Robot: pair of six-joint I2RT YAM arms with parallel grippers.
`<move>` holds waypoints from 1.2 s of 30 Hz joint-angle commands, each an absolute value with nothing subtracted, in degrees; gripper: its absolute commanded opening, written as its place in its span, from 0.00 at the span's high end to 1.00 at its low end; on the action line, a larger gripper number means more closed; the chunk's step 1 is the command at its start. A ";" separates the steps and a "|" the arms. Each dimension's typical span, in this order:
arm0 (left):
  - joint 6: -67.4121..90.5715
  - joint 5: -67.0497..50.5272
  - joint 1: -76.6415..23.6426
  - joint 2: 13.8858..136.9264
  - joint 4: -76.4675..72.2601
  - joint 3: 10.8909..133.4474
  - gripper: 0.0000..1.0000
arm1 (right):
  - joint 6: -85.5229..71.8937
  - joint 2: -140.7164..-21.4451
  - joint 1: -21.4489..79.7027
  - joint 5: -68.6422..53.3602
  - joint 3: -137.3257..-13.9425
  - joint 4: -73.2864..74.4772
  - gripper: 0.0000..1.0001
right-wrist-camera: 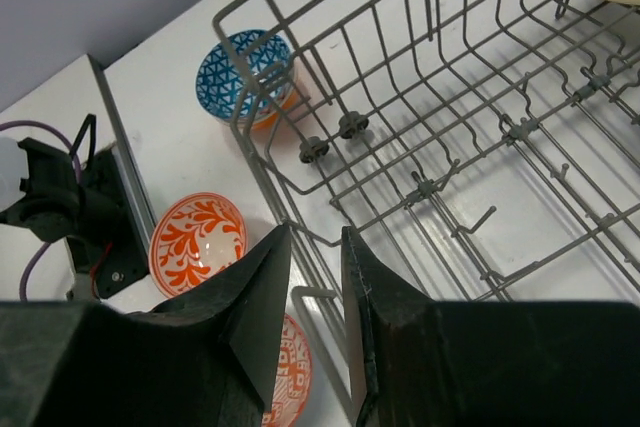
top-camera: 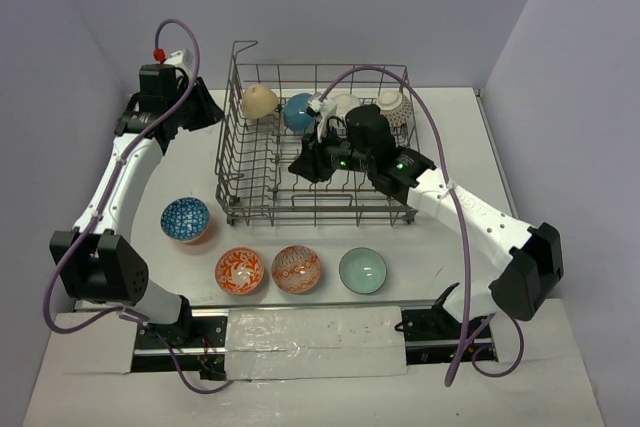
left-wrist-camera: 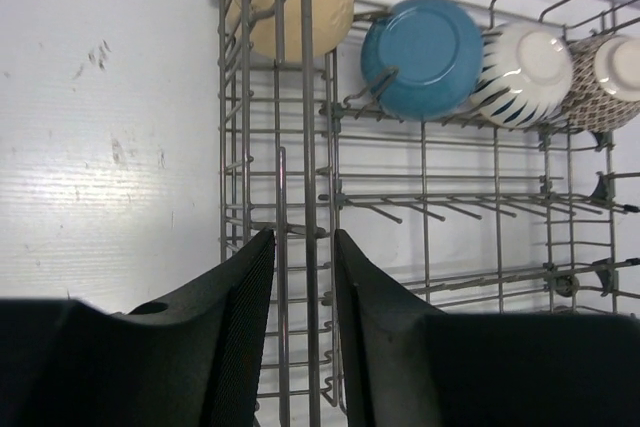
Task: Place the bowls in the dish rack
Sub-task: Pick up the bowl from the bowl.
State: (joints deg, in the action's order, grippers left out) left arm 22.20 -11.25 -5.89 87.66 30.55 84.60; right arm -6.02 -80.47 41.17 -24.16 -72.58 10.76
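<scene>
One white table (top-camera: 450, 247) carries everything. One dish rack (top-camera: 300, 209), grey wire with tall mesh sides and rows of upright tines, stands at its far middle.

Two grippers hang over it. We see the left gripper (left-wrist-camera: 302, 237) above the rack's left wall and the right gripper (right-wrist-camera: 316, 232) above its middle. Each has its black fingers a narrow gap apart and is holding nothing.

Eight round glazed bowls we count. Four stand on edge along the rack's far row: the tan bowl (top-camera: 260, 101), teal-blue bowl (top-camera: 298, 112), white striped bowl (left-wrist-camera: 522, 75) and net-patterned bowl (top-camera: 393, 109). Four sit upright on the table outside the rack: the blue-white bowl (top-camera: 185, 219), orange leaf-patterned bowl (top-camera: 240, 270), orange fine-patterned bowl (top-camera: 296, 269) and pale green bowl (top-camera: 362, 270).

Only the left wrist view shows the striped bowl in full. Only the top view shows the green one.
</scene>
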 commanded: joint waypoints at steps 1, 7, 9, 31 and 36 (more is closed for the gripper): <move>23.11 -11.16 -4.92 83.59 27.51 84.55 0.64 | -4.04 -76.12 42.71 -22.95 -72.16 10.10 0.65; 23.90 -11.69 -3.43 81.57 26.19 83.85 0.64 | -3.43 -73.57 45.08 -22.24 -71.63 10.89 0.64; 24.17 -11.86 -2.99 80.95 25.49 83.59 0.64 | -2.38 -73.21 47.36 -21.80 -71.89 11.77 0.64; 28.30 10.97 6.06 65.49 21.80 79.90 0.63 | 7.38 -98.60 63.54 -20.65 -96.22 29.52 0.59; 27.95 17.74 6.50 61.35 18.99 77.00 0.63 | 9.31 -108.71 65.74 -21.09 -107.72 34.70 0.58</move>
State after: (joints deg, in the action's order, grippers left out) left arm 27.94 11.00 6.04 64.31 23.24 77.93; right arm 6.98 -105.80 64.66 -20.64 -100.75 30.24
